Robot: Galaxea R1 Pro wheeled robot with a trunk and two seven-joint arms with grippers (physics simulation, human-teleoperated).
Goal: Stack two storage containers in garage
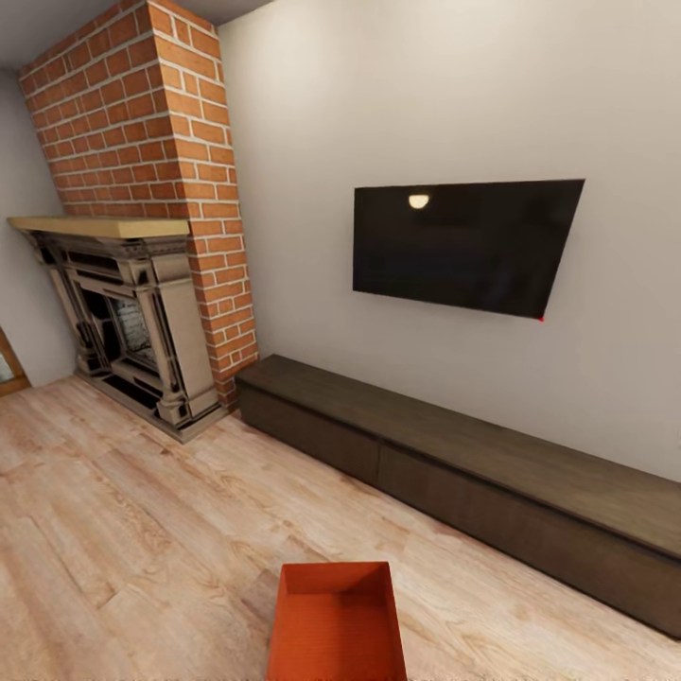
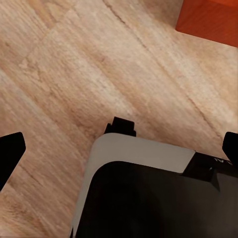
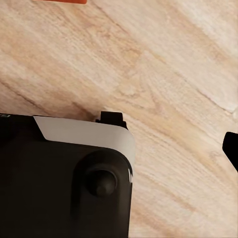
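Observation:
One orange-red storage container (image 1: 336,619), open-topped and empty, stands on the living room's light wood plank floor (image 1: 142,530) right in front of me. A corner of the container (image 2: 210,20) appears in the left wrist view and a thin sliver of the container (image 3: 59,1) in the right wrist view. My left gripper (image 2: 119,148) hangs open over the planks beside my base, one black fingertip (image 2: 10,153) far from the other. My right gripper (image 3: 119,148) is likewise open, with one fingertip (image 3: 231,147) showing. Neither holds anything. The second container, the garage and its dark floor are out of view.
A long dark low cabinet (image 1: 492,473) runs along the white wall under a wall-mounted TV (image 1: 463,246). A brick chimney with a fireplace (image 1: 132,322) stands at the left. My own black and white base (image 2: 148,198) sits under both wrists.

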